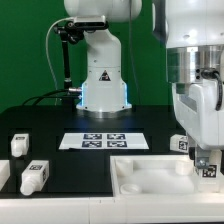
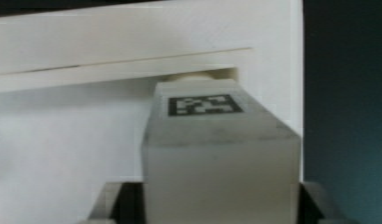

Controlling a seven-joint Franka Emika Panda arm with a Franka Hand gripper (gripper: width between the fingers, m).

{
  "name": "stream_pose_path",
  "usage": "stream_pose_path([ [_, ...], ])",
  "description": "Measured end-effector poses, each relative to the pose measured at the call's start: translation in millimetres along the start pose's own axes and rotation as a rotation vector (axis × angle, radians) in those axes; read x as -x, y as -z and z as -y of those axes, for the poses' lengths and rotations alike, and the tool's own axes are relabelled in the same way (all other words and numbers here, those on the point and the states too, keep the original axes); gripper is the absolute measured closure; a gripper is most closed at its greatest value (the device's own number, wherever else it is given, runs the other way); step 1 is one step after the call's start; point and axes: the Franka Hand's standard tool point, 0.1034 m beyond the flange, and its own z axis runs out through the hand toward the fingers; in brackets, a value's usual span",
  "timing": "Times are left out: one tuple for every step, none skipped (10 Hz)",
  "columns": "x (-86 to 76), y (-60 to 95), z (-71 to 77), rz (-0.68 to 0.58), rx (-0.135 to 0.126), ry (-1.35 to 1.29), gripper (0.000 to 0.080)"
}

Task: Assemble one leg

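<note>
My gripper [image 1: 208, 165] is at the exterior view's right, low over the right end of the large white tray-like panel [image 1: 150, 178]. It is shut on a white leg [image 2: 214, 150] with a black-and-white tag on its face. In the wrist view the leg's far end touches the panel's edge [image 2: 99, 75] at a small round stub. The dark fingers [image 2: 127, 205] flank the leg on both sides. In the exterior view only a tagged bit of the held leg [image 1: 210, 171] shows under the hand. Another tagged leg [image 1: 181, 143] lies beside the gripper.
Two loose legs [image 1: 18, 145] [image 1: 35, 178] lie at the exterior view's left, with part of a third white piece [image 1: 3, 176] at the edge. The marker board [image 1: 103, 140] lies in front of the robot base [image 1: 103, 80]. The table is black.
</note>
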Motion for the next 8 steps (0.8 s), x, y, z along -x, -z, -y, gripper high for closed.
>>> stream_pose_path([
  [0.4,-0.7,-1.6,-0.003,0.010,0.111,0.0502],
  [2.0,-0.5,-3.0,0.003,0.026,0.317,0.0502],
  [0.4,-0.3,-2.3,0.009,0.026,0.497,0.0265],
  [-0.7,0.3,-2.3,0.015,0.034,0.619,0.0174],
  [-1.6,0.3,-1.9,0.011,0.034,0.676,0.0174],
  [-2.2,0.3,-1.8,0.012,0.034,0.756,0.0155],
  [-2.5,0.3,-1.7,0.013,0.034,0.831,0.0155],
  [0.8,0.8,-2.8,0.000,0.049,0.958,0.0151],
])
